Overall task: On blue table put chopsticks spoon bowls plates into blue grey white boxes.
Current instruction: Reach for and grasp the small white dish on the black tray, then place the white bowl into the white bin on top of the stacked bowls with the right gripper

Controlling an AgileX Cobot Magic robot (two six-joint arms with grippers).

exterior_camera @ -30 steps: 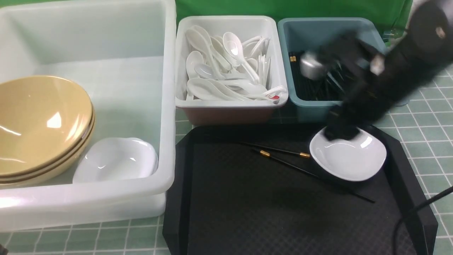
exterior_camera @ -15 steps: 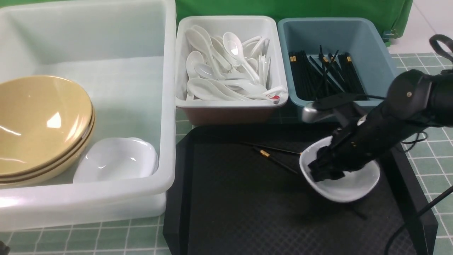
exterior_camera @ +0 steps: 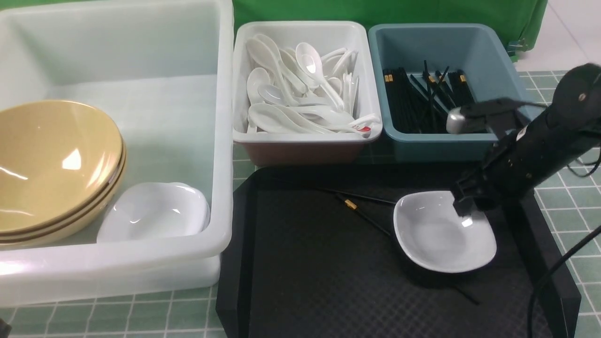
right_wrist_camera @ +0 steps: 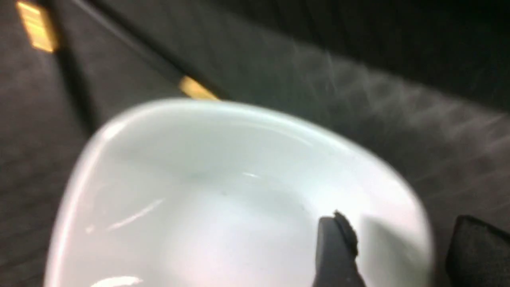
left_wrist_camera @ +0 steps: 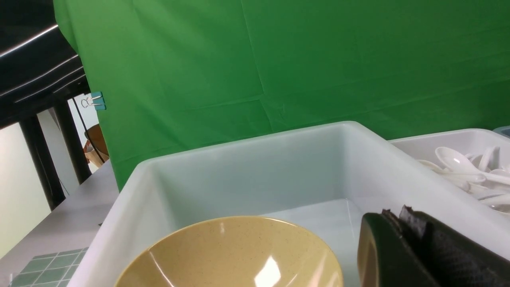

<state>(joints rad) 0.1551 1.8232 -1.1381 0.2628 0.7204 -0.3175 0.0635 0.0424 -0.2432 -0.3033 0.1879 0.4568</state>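
The small white plate (exterior_camera: pixel 443 237) is seen on the black tray (exterior_camera: pixel 305 291), lying across two chopsticks (exterior_camera: pixel 361 213). Its rim is straddled by the right gripper (exterior_camera: pixel 464 209), jaws parted, nothing clamped. If the rim is pinched too shallowly, the glossy plate could be squeezed out and dropped.

At the left, the large translucent white box (exterior_camera: pixel 224 141) holds stacked tan bowls (exterior_camera: pixel 56 155) with a white plate (exterior_camera: pixel 155 213) beside them. Along the top stand the small white box (exterior_camera: pixel 305 137), heaped with spoons (exterior_camera: pixel 291 115), and to its right the slate-blue box (exterior_camera: pixel 432 145), with black chopsticks (exterior_camera: pixel 413 101) in it. In the lower middle a black tray (exterior_camera: pixel 305 272) sits on the green-tiled surface (exterior_camera: pixel 117 317) and carries a second white plate (exterior_camera: pixel 439 234) with two loose chopsticks (exterior_camera: pixel 357 208) running under its left edge, while the right end effector (exterior_camera: pixel 465 206) reaches in from the right, its tip at that plate's upper right rim.
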